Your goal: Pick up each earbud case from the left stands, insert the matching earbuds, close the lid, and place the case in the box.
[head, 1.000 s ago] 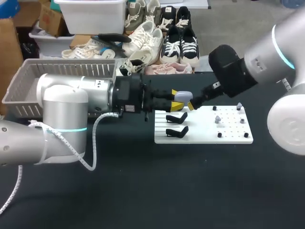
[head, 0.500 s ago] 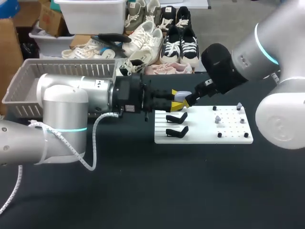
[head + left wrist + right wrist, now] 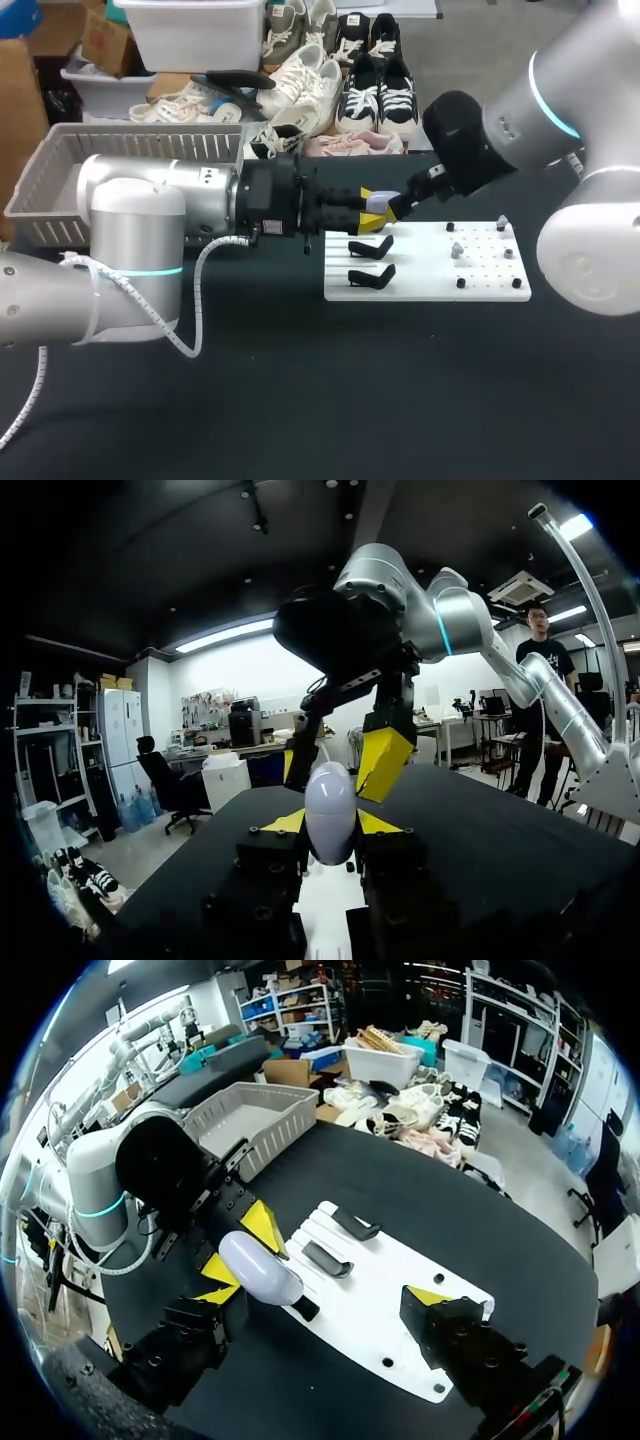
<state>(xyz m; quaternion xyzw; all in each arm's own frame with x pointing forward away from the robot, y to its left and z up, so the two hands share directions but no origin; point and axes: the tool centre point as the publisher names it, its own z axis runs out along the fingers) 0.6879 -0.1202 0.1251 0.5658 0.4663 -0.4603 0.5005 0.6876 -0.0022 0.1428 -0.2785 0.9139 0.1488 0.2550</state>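
Observation:
My left gripper [image 3: 376, 214] is shut on a pale lavender earbud case [image 3: 380, 212], held in the air over the far left corner of the white board [image 3: 425, 285]. In the left wrist view the case [image 3: 330, 808] stands upright between my yellow tips. My right gripper [image 3: 398, 210] is open, with its fingers [image 3: 385, 762] straddling the top of the case without touching it. In the right wrist view the case [image 3: 258, 1268] lies between my wide-spread fingers, close to one of them. Two black stands [image 3: 370, 246] on the board are bare. Small earbuds [image 3: 457, 250] sit on the board's right half.
A grey slatted basket [image 3: 60, 160] stands at the table's far left, behind my left arm. The white board also carries several black pegs [image 3: 461, 283]. Dark table surface [image 3: 300, 400] stretches in front of the board.
My right arm has shifted slightly left, keeping its open fingers around the case. My left arm and the case have stayed still.

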